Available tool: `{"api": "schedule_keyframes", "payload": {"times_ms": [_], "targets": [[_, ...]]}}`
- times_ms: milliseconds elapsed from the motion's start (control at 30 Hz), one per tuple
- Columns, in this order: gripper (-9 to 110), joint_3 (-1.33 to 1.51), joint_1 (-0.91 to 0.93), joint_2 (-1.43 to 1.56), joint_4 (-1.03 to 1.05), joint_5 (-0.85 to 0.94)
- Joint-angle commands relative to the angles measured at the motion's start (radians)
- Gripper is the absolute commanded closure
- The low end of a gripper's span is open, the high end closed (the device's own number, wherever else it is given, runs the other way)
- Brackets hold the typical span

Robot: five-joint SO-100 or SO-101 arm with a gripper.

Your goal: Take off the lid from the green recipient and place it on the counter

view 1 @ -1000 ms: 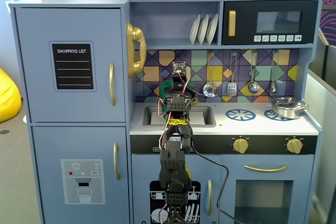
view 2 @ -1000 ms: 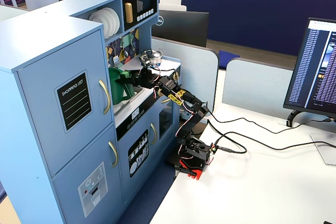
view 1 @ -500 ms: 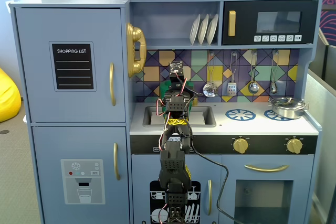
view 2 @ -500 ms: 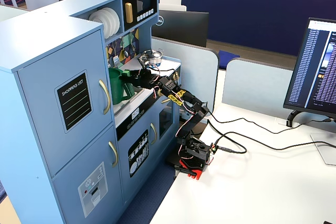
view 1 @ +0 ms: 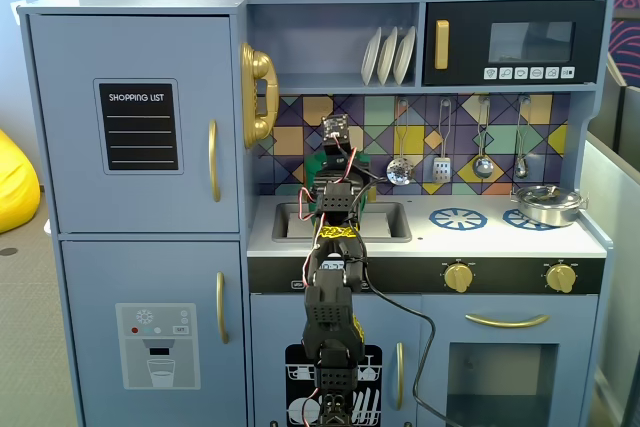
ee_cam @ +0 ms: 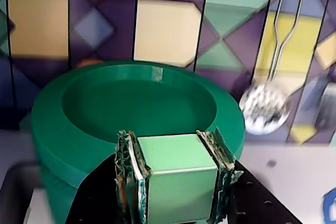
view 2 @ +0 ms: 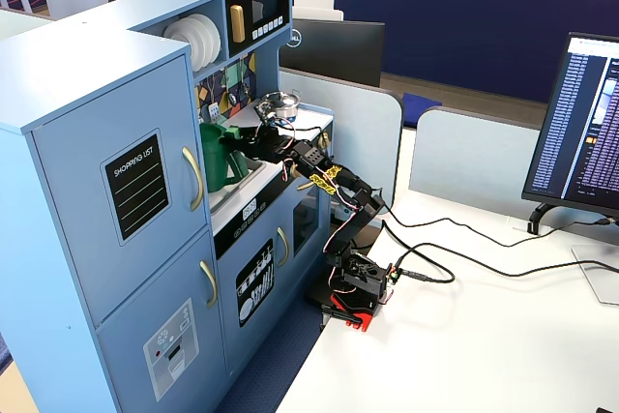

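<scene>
In a fixed view from the front, the arm point(view 1: 331, 277) reaches up from below the toy kitchen and over the sink point(view 1: 342, 220). The arm hides the green recipient almost completely here. The steel pot point(view 1: 548, 204) sits on the right burner ring of the bench point(view 1: 500, 237), well apart from the arm.

Now the wrist view: the lid point(ee_cam: 137, 109) fills the middle, a round green disc with a raised rim, sitting level on top of the green recipient point(ee_cam: 55, 195). The jaws point(ee_cam: 176, 174) are clamped on the pale-green square tab at the lid's near edge, one pad on each side of it. Behind hangs a slotted spoon point(ee_cam: 265, 107) against the tiled backsplash point(ee_cam: 168, 30).

Another fixed view, from the side: the green recipient point(view 2: 220, 157) stands at the sink end of the bench point(view 2: 253, 120), just beside the tall cabinet point(view 2: 116, 191), with the gripper point(view 2: 253, 140) at its top.
</scene>
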State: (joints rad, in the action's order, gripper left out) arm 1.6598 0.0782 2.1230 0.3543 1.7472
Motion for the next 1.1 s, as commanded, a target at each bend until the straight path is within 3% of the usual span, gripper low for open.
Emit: {"api": "schedule_keyframes", "payload": {"times_ms": [0, 267, 733, 1067], "targets": [[102, -0.104, 0.018, 0.084, -0.049, 0.020], [102, -0.117, 0.071, 0.095, -0.032, 0.017], [102, -0.130, 0.440, 0.120, 0.038, -0.075], [102, 0.155, 0.502, 0.103, -0.215, -0.046]]}}
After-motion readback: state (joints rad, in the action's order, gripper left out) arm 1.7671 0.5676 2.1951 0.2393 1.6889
